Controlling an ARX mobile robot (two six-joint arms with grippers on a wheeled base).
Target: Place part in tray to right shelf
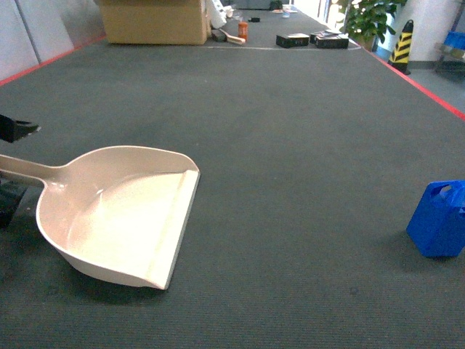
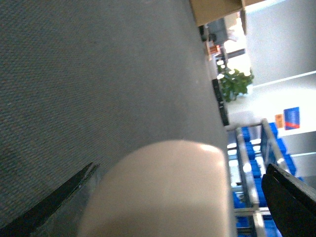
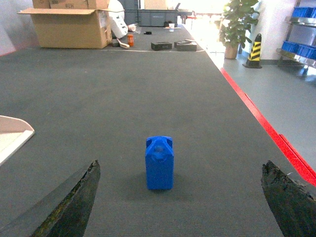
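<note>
I see small bright-blue plastic block point(image 3: 159, 163) upright on grey carpet point(image 1: 290, 145), between spread right gripper point(image 3: 180, 202) fingers; left gripper point(image 2: 168, 197) apparently straddling cream dustpan-shaped tray point(image 1: 123, 214) handle, closure unclear.

head: high, slanting down over carpet | left wrist: tight on tray point(image 2: 163, 192) handle | right wrist: low, facing part point(image 3: 159, 163)

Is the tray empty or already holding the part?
Empty. The head view shows the tray with a bare cream basin, while the part stands on the grey carpet well to its right, apart from it.
</note>
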